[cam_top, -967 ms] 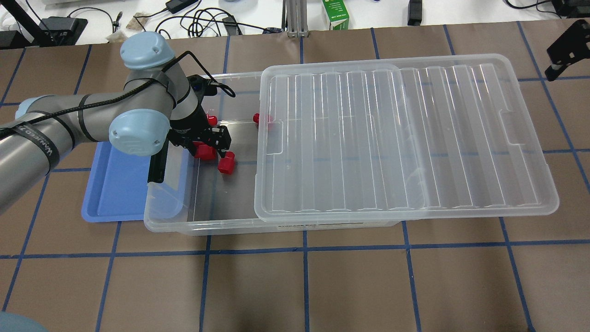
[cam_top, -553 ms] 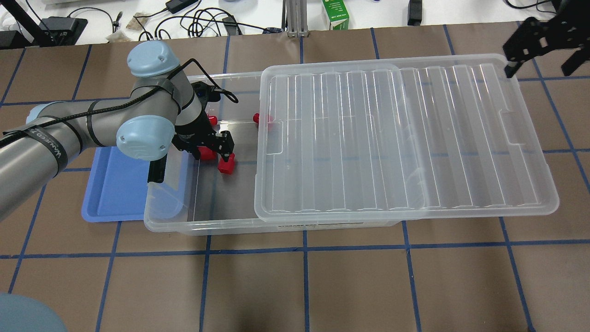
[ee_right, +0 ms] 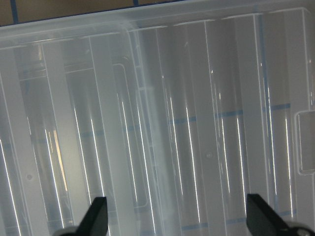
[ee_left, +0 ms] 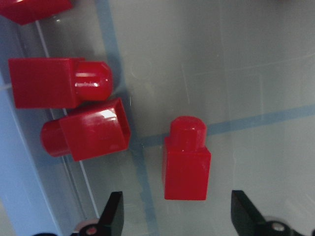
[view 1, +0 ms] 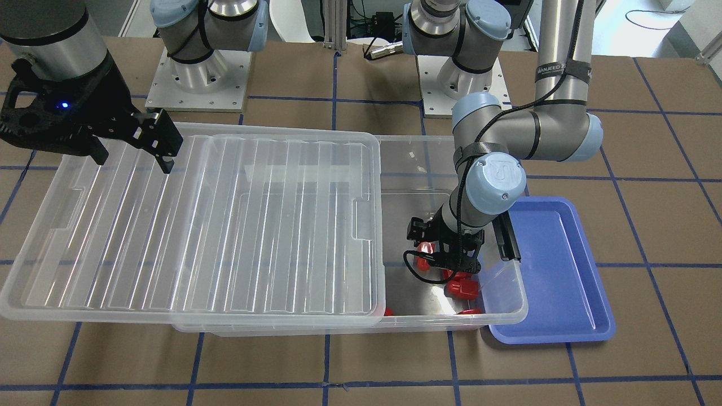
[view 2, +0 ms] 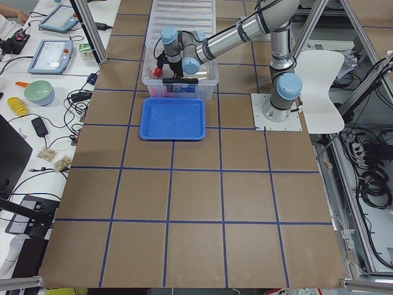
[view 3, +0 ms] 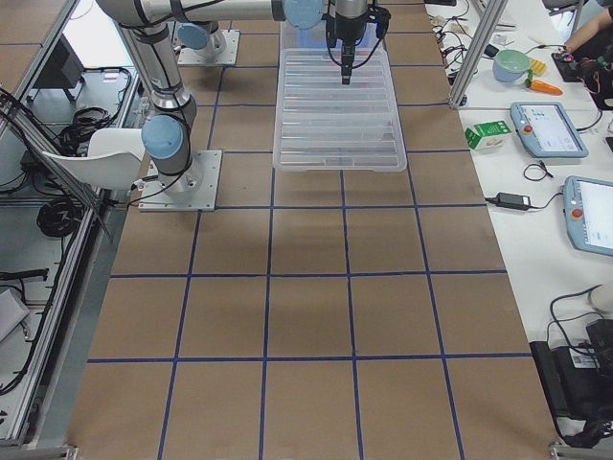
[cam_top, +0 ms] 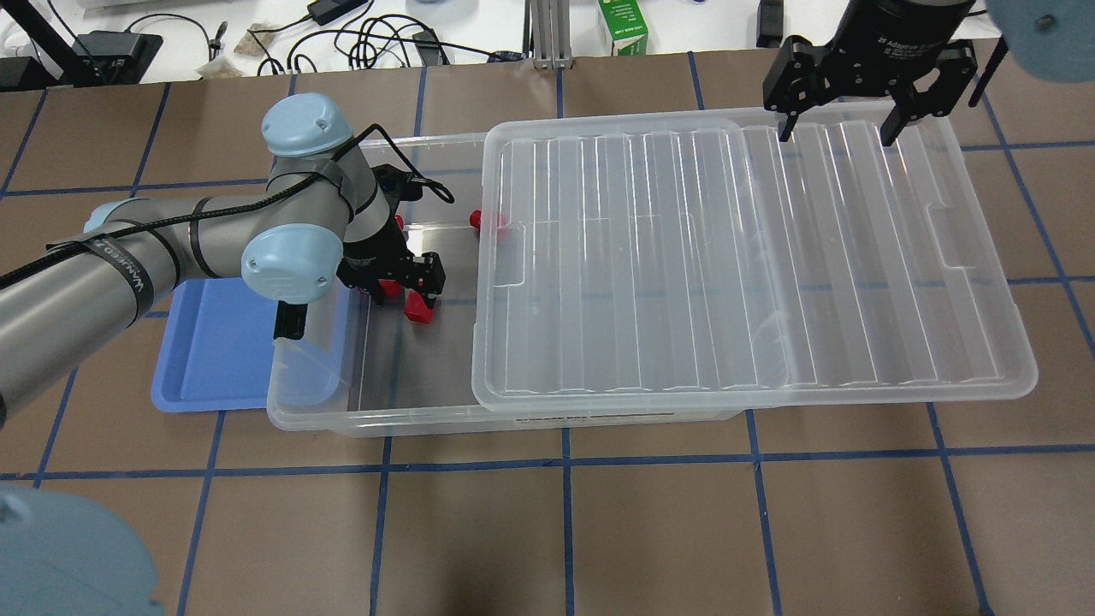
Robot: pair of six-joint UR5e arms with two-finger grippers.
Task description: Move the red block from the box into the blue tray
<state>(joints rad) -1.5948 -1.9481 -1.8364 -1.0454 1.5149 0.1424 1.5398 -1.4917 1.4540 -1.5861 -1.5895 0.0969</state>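
Observation:
My left gripper (cam_top: 409,285) is open and reaches down into the uncovered end of the clear box (cam_top: 376,423). In the left wrist view its fingertips (ee_left: 115,216) stand on either side of one red block (ee_left: 186,160) that lies on the box floor, just ahead of them. Two more red blocks (ee_left: 88,135) lie side by side to that block's left. The blue tray (cam_top: 214,342) is empty and sits against the box's left end. My right gripper (cam_top: 843,120) is open and empty above the far right part of the ribbed lid (cam_top: 744,257).
The lid lies slid to the right, covering most of the box and overhanging its right end. More red blocks (cam_top: 476,219) lie at the lid's edge and by the far wall. The box's wall stands between the blocks and the tray. Cables and a green carton (cam_top: 623,26) lie beyond the table.
My left gripper has shifted slightly right and toward the near side, over the single red block. My right gripper has moved in from the right edge to above the lid's far right.

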